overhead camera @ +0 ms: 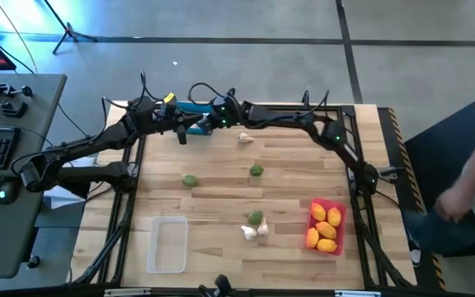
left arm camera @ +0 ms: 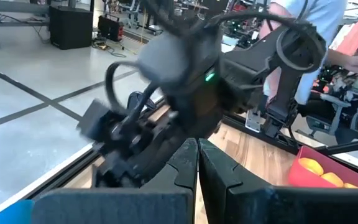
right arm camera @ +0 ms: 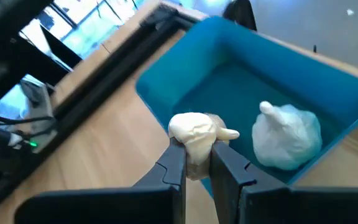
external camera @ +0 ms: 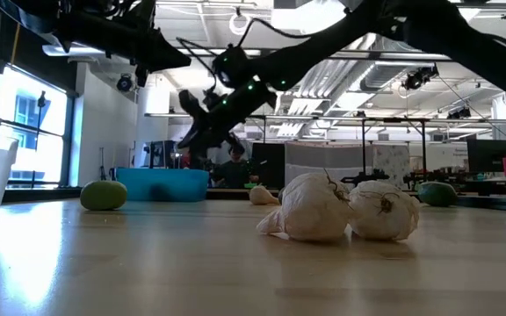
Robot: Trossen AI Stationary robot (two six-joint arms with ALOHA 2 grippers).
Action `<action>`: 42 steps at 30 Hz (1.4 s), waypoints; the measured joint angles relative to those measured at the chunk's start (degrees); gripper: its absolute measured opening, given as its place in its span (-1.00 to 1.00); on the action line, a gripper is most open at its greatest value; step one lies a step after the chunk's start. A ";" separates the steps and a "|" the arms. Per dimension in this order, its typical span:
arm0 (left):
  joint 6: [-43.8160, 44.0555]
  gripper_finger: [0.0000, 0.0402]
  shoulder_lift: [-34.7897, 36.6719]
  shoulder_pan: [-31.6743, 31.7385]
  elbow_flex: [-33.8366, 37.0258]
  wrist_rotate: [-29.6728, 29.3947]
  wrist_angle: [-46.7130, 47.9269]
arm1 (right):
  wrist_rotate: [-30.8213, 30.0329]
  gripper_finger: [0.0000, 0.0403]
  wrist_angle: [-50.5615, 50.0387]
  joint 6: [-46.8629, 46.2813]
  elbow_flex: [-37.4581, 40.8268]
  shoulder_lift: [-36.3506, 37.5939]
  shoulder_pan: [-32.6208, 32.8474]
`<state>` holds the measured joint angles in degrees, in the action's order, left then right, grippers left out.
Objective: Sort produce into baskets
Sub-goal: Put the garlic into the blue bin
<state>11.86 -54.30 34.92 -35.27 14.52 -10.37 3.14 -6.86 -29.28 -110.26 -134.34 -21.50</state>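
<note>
My right gripper [right arm camera: 196, 155] is shut on a whitish garlic bulb [right arm camera: 193, 129] over the rim of the blue basket [right arm camera: 229, 74] at the table's far edge [overhead camera: 190, 107]. A second garlic bulb [right arm camera: 288, 137] lies inside the blue basket. My left gripper [left arm camera: 197, 163] is shut and empty, close beside the right gripper at the basket [overhead camera: 181, 134]. Loose on the table are a garlic bulb [overhead camera: 245, 139], green fruits [overhead camera: 190, 180] [overhead camera: 256, 171] [overhead camera: 256, 218] and two garlic bulbs [overhead camera: 254, 233]. The red basket [overhead camera: 315, 206] holds several yellow fruits [overhead camera: 326, 227]. My right gripper pinches the garlic bulb's lower body [right arm camera: 196, 148] between its two fingertips [right arm camera: 174, 163]. The fingers slant down from above. The bulb is lifted clear over the blue basket's rim, with its pointed tip [right arm camera: 230, 132] sticking out sideways.
A clear basket [overhead camera: 167, 245] stands near the table's front left. In the low view two garlic bulbs [external camera: 336, 209] lie close to the camera, with a green fruit [external camera: 104, 195] to the left. A person's sleeve [overhead camera: 468, 190] shows beyond the table's right edge.
</note>
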 joint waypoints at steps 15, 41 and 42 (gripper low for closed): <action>-0.04 -1.00 0.00 -0.02 0.00 0.00 0.26 | -2.86 -0.38 -5.07 1.11 -2.92 -2.71 -0.22; -1.12 -1.00 -0.04 -0.11 0.00 1.03 2.24 | -12.81 -0.99 -11.59 -5.57 12.34 8.60 8.75; -1.85 -1.00 -0.04 -0.11 0.00 0.99 2.15 | -12.02 -0.99 -9.25 -6.05 14.69 9.45 9.46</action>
<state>10.01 -54.35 34.81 -35.27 15.51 -8.22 -8.88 -16.11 -35.32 -95.57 -124.89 -12.04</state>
